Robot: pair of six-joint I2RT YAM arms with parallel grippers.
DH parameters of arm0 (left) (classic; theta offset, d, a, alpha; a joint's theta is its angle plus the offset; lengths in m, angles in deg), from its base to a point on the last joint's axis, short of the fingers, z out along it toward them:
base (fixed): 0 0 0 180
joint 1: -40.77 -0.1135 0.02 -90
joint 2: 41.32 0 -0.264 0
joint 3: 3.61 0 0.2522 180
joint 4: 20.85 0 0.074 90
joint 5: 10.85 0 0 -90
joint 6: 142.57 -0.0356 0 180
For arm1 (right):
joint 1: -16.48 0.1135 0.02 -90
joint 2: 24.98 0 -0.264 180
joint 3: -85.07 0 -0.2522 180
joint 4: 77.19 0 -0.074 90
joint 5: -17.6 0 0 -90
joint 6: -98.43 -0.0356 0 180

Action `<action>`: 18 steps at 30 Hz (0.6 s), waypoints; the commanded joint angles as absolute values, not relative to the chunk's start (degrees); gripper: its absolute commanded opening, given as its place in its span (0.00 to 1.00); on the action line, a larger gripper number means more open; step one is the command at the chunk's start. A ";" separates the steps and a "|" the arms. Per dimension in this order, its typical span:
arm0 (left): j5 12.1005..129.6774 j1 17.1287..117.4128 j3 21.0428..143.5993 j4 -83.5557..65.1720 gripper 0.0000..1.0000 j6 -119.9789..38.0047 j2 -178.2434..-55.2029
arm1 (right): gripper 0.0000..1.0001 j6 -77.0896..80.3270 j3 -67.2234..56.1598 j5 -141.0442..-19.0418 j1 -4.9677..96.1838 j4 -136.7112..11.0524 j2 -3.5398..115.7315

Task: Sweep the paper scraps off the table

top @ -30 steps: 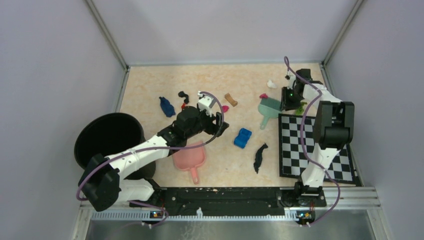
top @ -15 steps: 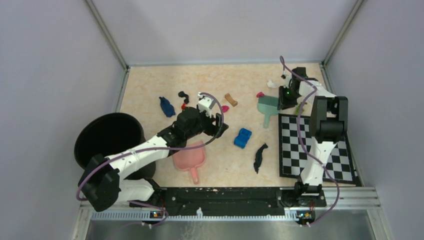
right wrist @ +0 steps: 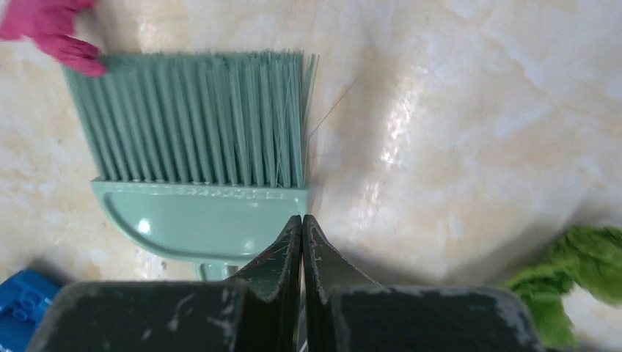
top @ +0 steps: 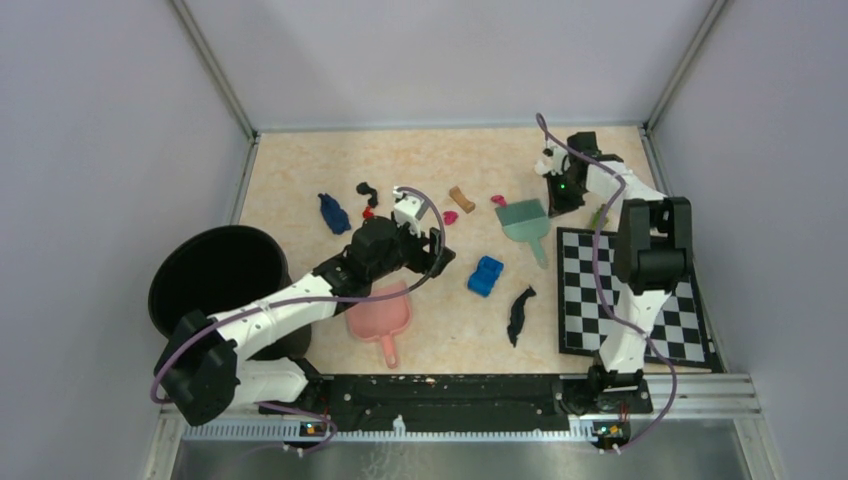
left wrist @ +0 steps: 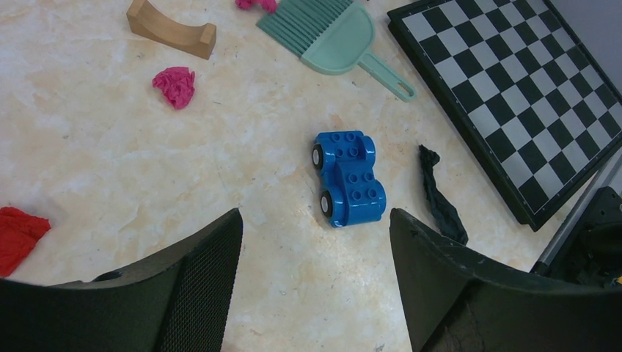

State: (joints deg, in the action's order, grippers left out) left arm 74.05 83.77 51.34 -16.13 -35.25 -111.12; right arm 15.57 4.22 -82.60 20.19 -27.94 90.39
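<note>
Paper scraps lie on the beige table (top: 300,175): a dark blue one (top: 334,213), a black one (top: 367,189), a red one (top: 368,212), two magenta ones (top: 450,216) (top: 497,200) and a long black one (top: 519,313). My left gripper (top: 432,245) is open and empty above the table, near the blue toy (left wrist: 350,178). In its wrist view I see a magenta scrap (left wrist: 174,86), a red scrap (left wrist: 18,231) and the long black scrap (left wrist: 440,202). My right gripper (top: 553,195) is shut, its tips (right wrist: 301,220) at the edge of the teal brush (right wrist: 198,147), whose bristles touch a magenta scrap (right wrist: 48,29).
A pink dustpan (top: 380,315) lies near the left arm. A black bin (top: 215,280) stands at the left edge. A chequered board (top: 630,295) lies at the right, with a green thing (top: 598,215) at its far edge. A wooden arch (top: 460,198) lies mid-table.
My right gripper has moved left, and the teal brush has slid left with it, off the board's corner. The magenta scrap by its bristles moved left too. The left arm barely moved.
</note>
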 commanded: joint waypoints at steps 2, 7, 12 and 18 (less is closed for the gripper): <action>74.23 84.03 51.12 -21.30 0.79 -31.01 -112.68 | 0.00 18.01 1.65 -83.21 20.22 -28.82 77.44; 72.05 84.02 51.21 -24.62 0.79 -27.15 -115.67 | 0.00 17.93 0.51 -84.72 20.18 -28.08 74.12; 70.93 84.01 51.43 -25.51 0.79 -25.78 -116.83 | 0.09 17.85 1.51 -88.00 20.45 -25.12 75.93; 71.30 84.01 52.14 -25.07 0.77 -25.32 -117.22 | 0.39 21.43 -5.70 -83.56 25.96 -26.70 73.36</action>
